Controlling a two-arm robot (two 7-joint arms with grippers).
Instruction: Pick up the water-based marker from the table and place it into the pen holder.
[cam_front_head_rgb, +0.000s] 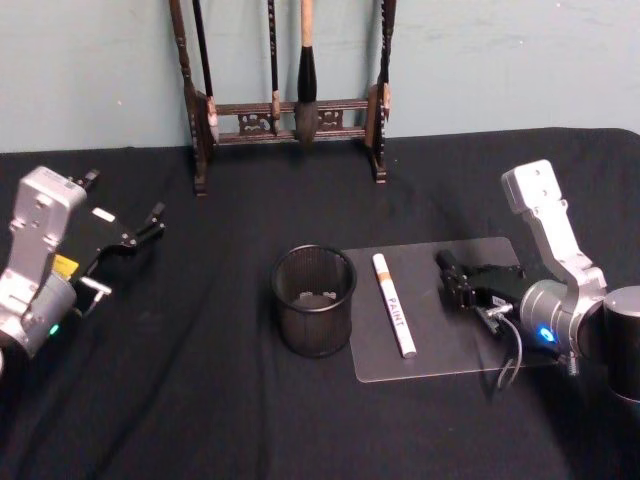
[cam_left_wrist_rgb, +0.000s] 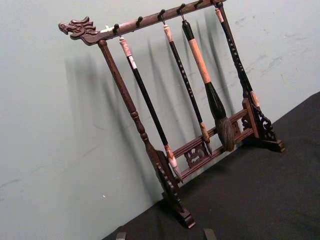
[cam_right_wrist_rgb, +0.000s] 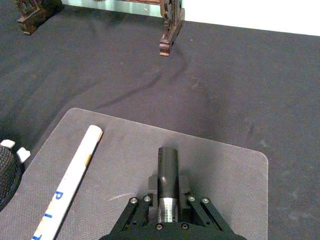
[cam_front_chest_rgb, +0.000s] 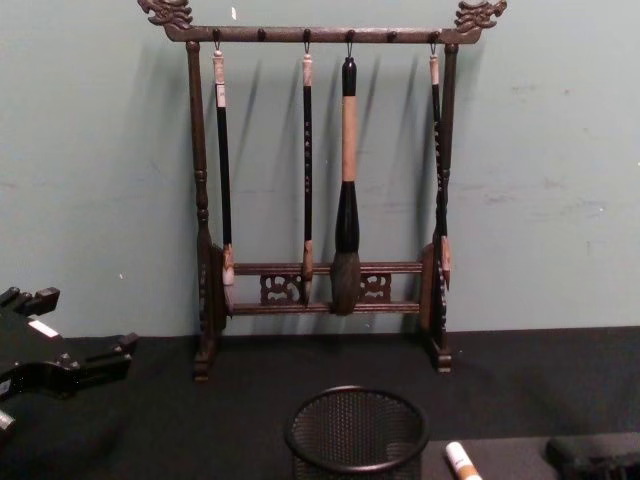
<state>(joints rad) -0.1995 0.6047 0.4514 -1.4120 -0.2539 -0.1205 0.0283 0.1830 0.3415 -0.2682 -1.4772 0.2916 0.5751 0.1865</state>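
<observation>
A black water-based marker (cam_right_wrist_rgb: 167, 165) sticks out forward from my right gripper (cam_right_wrist_rgb: 167, 189), which is shut on its barrel low over a clear mat (cam_front_head_rgb: 470, 350). In the head view the right gripper (cam_front_head_rgb: 463, 285) is to the right of the pen holder (cam_front_head_rgb: 314, 300), a round black mesh cup that stands upright. The chest view shows the pen holder (cam_front_chest_rgb: 355, 430) low in the middle. My left gripper (cam_front_head_rgb: 125, 245) hangs open at the far left, away from all of this.
A white marker labelled PAINT (cam_front_head_rgb: 394, 304) lies on the mat between the pen holder and my right gripper. A tall dark wooden brush rack (cam_front_head_rgb: 285, 110) with hanging brushes stands at the back against the wall. Black cloth covers the table.
</observation>
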